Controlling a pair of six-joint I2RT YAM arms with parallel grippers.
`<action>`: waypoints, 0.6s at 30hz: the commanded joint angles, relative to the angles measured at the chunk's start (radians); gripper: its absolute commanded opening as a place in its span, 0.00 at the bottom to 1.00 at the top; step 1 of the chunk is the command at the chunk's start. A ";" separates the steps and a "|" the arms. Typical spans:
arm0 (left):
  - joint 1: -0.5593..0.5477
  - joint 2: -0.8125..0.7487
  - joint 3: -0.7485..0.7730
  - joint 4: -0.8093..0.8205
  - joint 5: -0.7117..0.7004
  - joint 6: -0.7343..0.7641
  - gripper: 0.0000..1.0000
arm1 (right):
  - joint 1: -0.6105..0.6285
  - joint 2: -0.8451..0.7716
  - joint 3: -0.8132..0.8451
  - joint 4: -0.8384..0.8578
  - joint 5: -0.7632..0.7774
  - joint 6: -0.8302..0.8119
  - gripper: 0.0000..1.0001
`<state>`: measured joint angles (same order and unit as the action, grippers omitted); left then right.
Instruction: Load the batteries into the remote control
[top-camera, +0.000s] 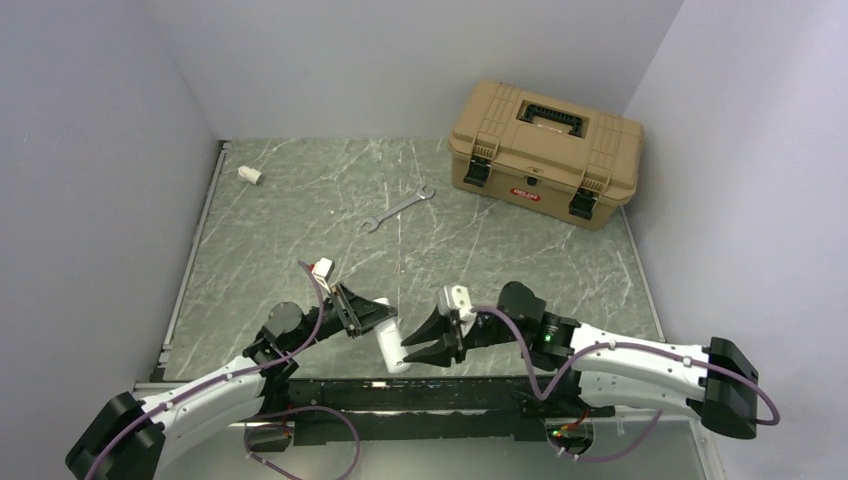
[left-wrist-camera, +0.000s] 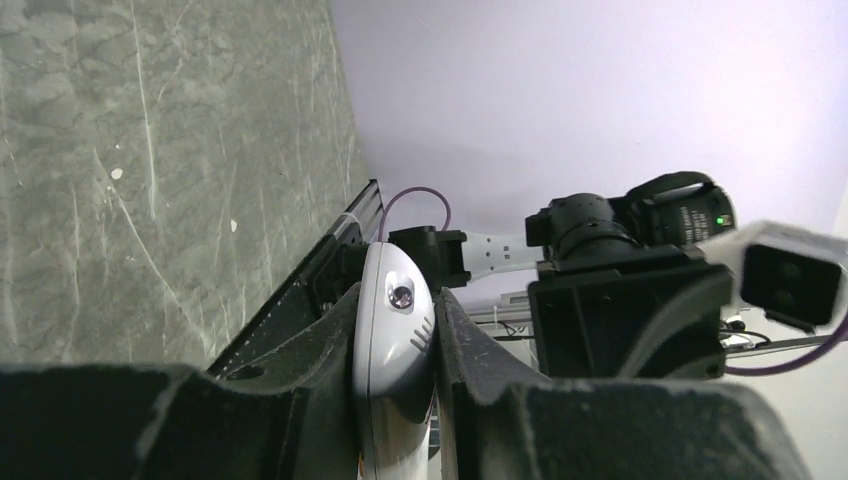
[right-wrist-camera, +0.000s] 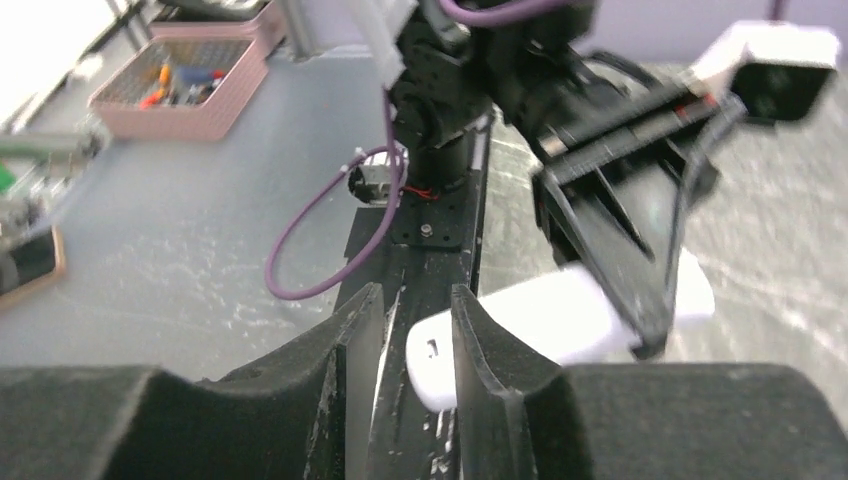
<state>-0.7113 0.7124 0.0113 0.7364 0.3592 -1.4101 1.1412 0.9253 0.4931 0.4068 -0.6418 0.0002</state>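
The left end effector (left-wrist-camera: 397, 300) is clamped tight on the remote control (left-wrist-camera: 393, 350). Its 2 fingers press the 2 long sides of the slim white bar, and the bar's rounded end pokes out past the fingertips.

The right end effector (right-wrist-camera: 416, 292) faces it from just beside, with its jaws partly apart. The free end of the remote control sits just beyond its 2 fingertips (right-wrist-camera: 480, 345), not between them. Whether it touches either finger I cannot tell. The remote control thus spans the short space between the 2 end effectors, gripped by the left and not yet straddled by the right, above the near edge of the bench (top-camera: 300, 200).

Farther out, ahead of both end effectors, a metal wrench (top-camera: 397, 208) lies flat on the bench, well apart from them. Beyond it, ahead and to the right, a tan toolbox (top-camera: 545, 150) stands in the far corner with its lid down. Far ahead to the left, a short white tube stub (top-camera: 250, 175) lies near the bench's edge.
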 joint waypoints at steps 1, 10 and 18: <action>-0.005 -0.016 0.021 0.061 -0.021 0.039 0.00 | 0.003 -0.105 -0.096 0.118 0.289 0.335 0.34; -0.005 -0.053 0.049 0.037 -0.017 0.099 0.00 | -0.005 -0.186 -0.122 -0.097 0.674 0.830 0.66; -0.005 -0.045 0.063 0.052 -0.004 0.100 0.00 | -0.009 -0.005 -0.049 -0.067 0.468 0.874 0.85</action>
<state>-0.7113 0.6712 0.0235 0.7288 0.3431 -1.3243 1.1324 0.8532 0.3763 0.3206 -0.0883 0.8024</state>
